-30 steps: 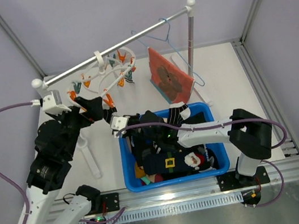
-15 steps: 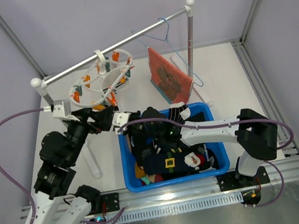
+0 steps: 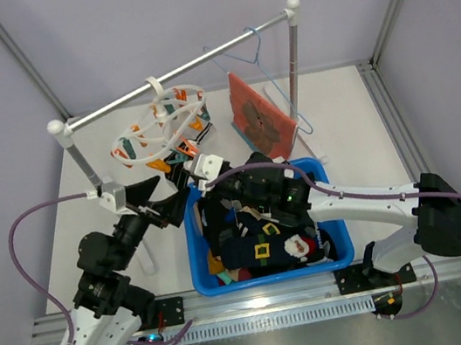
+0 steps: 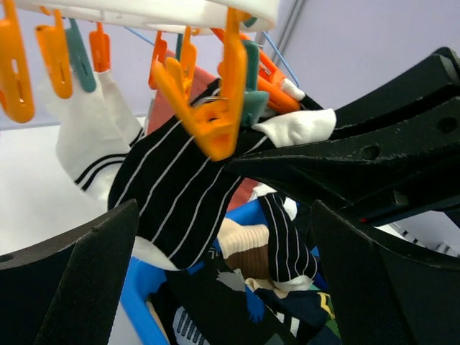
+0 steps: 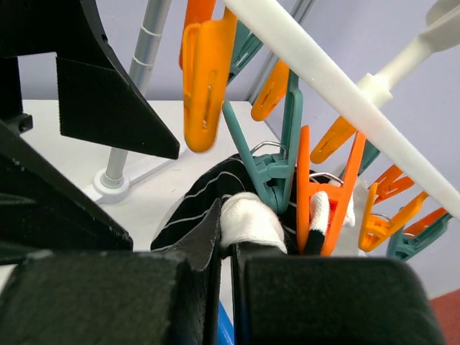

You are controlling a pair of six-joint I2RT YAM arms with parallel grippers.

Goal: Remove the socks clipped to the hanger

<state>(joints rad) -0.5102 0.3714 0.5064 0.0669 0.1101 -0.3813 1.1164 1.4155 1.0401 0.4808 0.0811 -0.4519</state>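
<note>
Shows the hanger hooked over the rail above the far left of the tabletop, tilted, with orange and teal pegs dangling from its white ring. Shows 2 socks hanging from it: a black striped sock with a white toe, caught at an orange peg, and a white sock with dark bands, just to its left in the left wrist view. Places the right hand under the ring, extended from the right, fingers together and clamped on the white toe of the black striped sock, just beside a teal peg. Places the left hand below the hanger on its near left side, fingers wide apart and holding nothing; frames the black striped sock between them in its own view, apart from both. Sets a blue bin heaped with mixed clothing on the near tabletop, beneath the right arm. Adds, toward the right end of the rail, a pale-blue wire hanger and an orange cloth with a brown print.
</note>
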